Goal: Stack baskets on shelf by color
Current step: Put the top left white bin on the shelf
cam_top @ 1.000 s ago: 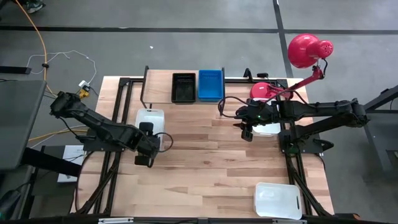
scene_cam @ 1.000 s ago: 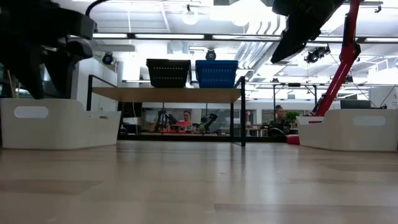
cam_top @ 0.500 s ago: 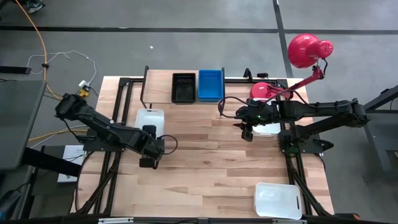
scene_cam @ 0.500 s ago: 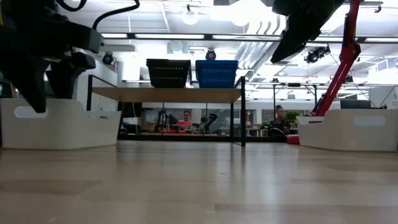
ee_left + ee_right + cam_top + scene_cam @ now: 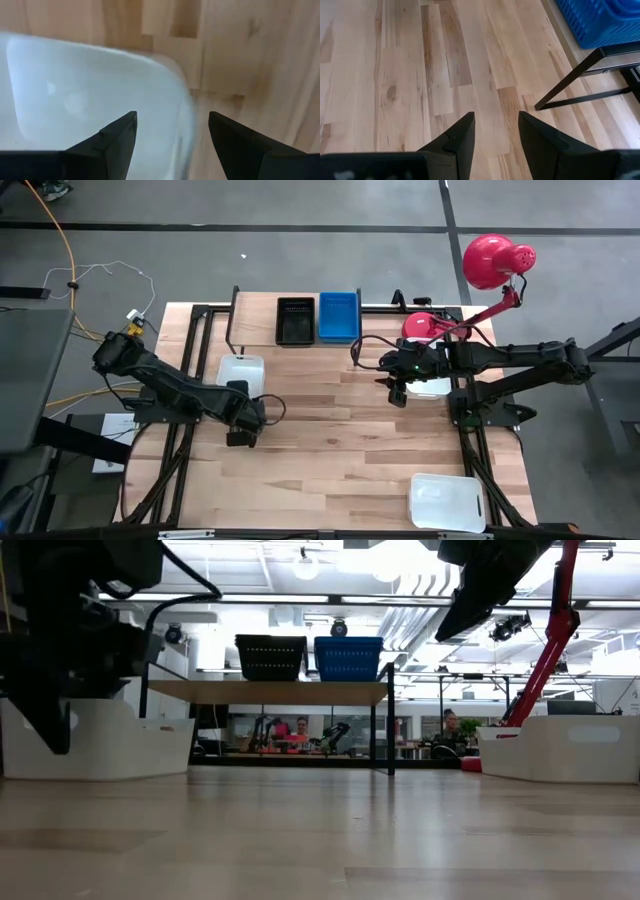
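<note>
I am holding my left gripper (image 5: 240,432) over the near end of a white basket (image 5: 241,368) by the bench's (image 5: 330,440) left edge, jaws apart, straddling its rim. My right gripper (image 5: 396,392) is hanging beside another white basket (image 5: 432,388) at the right edge, jaws apart, empty. A black basket (image 5: 295,320) and a blue basket (image 5: 338,316) are sitting on the shelf (image 5: 265,691) at the far edge. A third white basket (image 5: 447,502) is lying at the near right corner.
</note>
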Robot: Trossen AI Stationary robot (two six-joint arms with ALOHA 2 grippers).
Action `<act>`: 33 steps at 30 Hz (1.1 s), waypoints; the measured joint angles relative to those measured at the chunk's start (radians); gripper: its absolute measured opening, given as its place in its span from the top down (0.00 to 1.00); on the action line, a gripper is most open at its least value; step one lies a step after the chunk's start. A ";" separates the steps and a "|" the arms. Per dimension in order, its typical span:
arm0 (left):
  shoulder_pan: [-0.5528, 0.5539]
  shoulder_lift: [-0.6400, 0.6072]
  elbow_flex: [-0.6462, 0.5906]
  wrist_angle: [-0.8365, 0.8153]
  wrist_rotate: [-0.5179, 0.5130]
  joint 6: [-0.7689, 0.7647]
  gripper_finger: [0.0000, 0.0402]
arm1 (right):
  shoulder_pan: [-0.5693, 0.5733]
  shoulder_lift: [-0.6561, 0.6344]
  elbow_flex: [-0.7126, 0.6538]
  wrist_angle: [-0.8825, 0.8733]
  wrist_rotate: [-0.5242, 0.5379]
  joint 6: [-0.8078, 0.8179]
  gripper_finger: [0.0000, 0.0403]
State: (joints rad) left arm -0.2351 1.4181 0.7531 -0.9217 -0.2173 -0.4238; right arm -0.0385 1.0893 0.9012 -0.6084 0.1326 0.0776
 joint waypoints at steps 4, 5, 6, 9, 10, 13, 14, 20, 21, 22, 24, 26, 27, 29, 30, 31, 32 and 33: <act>0.000 0.000 -0.005 0.044 0.000 0.011 0.42 | 0.000 0.000 0.000 0.000 0.000 0.000 0.65; 0.000 0.000 -0.005 0.055 0.000 0.018 0.42 | 0.000 0.000 0.000 0.000 0.000 0.000 0.65; 0.000 0.000 -0.005 0.057 0.000 0.028 0.42 | 0.000 0.000 0.000 0.000 0.000 0.000 0.65; 0.000 0.000 -0.005 0.055 -0.003 0.053 0.42 | 0.000 0.000 0.000 0.000 0.000 0.000 0.65; 0.000 0.000 -0.005 0.055 -0.005 0.058 0.43 | 0.000 0.000 0.000 0.000 0.000 0.000 0.65; 0.000 0.000 -0.005 0.050 -0.011 0.060 0.48 | 0.000 0.000 0.000 0.000 0.000 0.000 0.65; 0.000 0.000 -0.005 0.045 -0.011 0.059 0.51 | 0.000 0.000 0.000 0.000 0.000 0.000 0.65; 0.000 0.000 -0.004 0.041 0.054 0.023 0.84 | 0.000 0.000 0.000 0.000 0.000 0.000 0.65; 0.000 -0.001 -0.004 0.040 0.073 0.012 0.91 | 0.000 0.000 0.000 0.000 0.000 0.000 0.65; 0.000 -0.007 -0.004 0.040 0.099 -0.001 0.95 | 0.000 0.000 0.000 0.000 0.000 0.000 0.65; -0.002 -0.013 0.004 0.039 0.145 -0.028 0.97 | 0.000 0.000 0.000 0.000 0.000 0.000 0.65; -0.009 -0.012 0.030 0.028 0.191 -0.049 0.96 | 0.000 0.000 0.000 0.000 0.000 0.000 0.65; -0.018 -0.012 0.051 0.019 0.201 -0.056 0.97 | 0.000 0.000 0.000 0.000 0.000 0.000 0.65; -0.035 -0.012 0.107 -0.006 0.227 -0.063 0.99 | 0.000 0.000 0.000 0.000 0.000 0.000 0.65; -0.044 -0.012 0.141 -0.025 0.236 -0.063 0.99 | 0.000 0.000 0.000 0.001 0.000 0.000 0.65; -0.055 -0.012 0.181 -0.050 0.240 -0.060 0.99 | 0.000 0.000 0.000 0.001 0.000 0.000 0.65; -0.064 -0.012 0.222 -0.080 0.240 -0.058 0.99 | 0.000 0.000 0.000 0.000 0.000 0.000 0.65; -0.071 -0.012 0.267 -0.117 0.235 -0.058 0.99 | 0.000 0.000 0.000 0.001 0.000 0.000 0.65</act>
State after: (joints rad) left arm -0.3059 1.4061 1.0205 -1.0390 0.0182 -0.4814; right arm -0.0387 1.0894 0.9012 -0.6079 0.1326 0.0776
